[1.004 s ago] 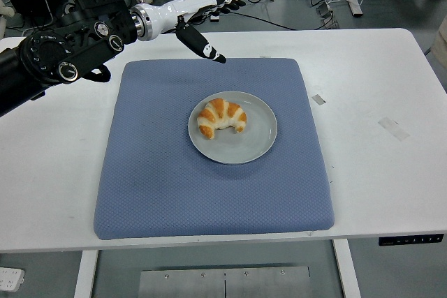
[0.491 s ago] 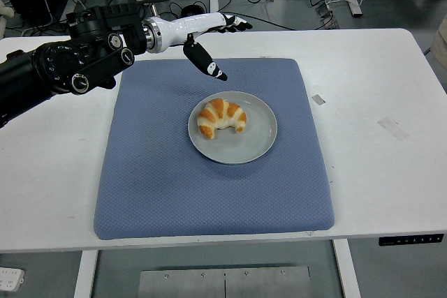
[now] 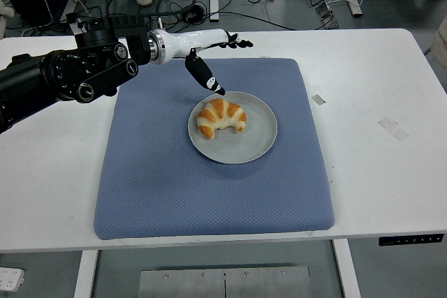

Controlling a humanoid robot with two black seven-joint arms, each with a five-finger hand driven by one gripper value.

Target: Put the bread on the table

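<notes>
- Left hand (image 3: 209,50): fingers spread and extended, holding nothing. Four fingers (image 3: 234,41) stretch out to the right over the mat's far edge; thumb (image 3: 204,75) hangs down apart from them.
- Thumb tip points at the plate's far-left rim, just beside it; cannot tell whether it touches. No contact with the bread.
- Hand is white at the palm and wrist, black at the fingertips. Black left arm (image 3: 63,78) comes in from the picture's left edge, over the table's far-left part and the mat's far-left corner.
- Right hand: not visible.
- Bread (image 3: 221,116): a croissant, curved crescent, golden-brown ridges with paler bands between, both ends turned toward the near side. Intact, lying flat.
- Bread sits on the plate (image 3: 258,141), on its left half, with bare plate showing to the right and near side. It is on the plate, not on the table.
- Plate: round, light grey, resting flat near the middle of the mat, slightly toward the far side.
- Mat (image 3: 174,186): blue, textured, roughly square, covering the table's centre; its near edge lies close to the table's near edge.
- Table (image 3: 377,172): white, with bare surface on both sides of the mat. Small pieces of tape (image 3: 393,128) on the right part, well apart from the plate.
</notes>
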